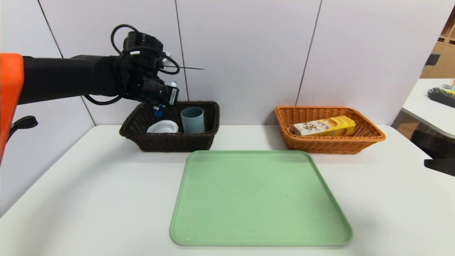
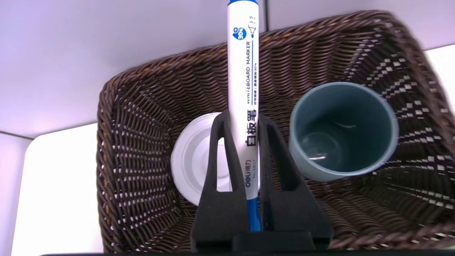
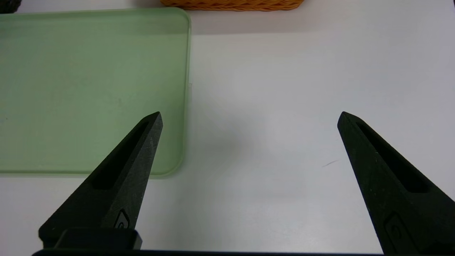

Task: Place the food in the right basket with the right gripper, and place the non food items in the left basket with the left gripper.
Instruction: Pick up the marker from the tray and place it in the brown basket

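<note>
My left gripper [image 1: 160, 105] hangs over the back left part of the dark brown left basket [image 1: 170, 143], shut on the white marker with a blue cap [image 2: 243, 71]. In the left wrist view the marker stands between the two black fingers [image 2: 220, 160], above the basket floor [image 2: 142, 106]. Inside that basket are the dusty-blue cup [image 1: 192, 120] [image 2: 343, 131], upright, and the white round dish. The yellow and white carton [image 1: 323, 127] lies in the orange-tan right basket [image 1: 330, 146]. My right gripper [image 3: 249, 115] is open and empty over bare table.
A large green tray [image 1: 259, 199] [image 3: 89, 89] lies bare at the middle of the white table [image 1: 89, 199], in front of both baskets. The right gripper hovers just past the tray's corner. A second table with a brush [image 1: 440, 96] stands at the far right.
</note>
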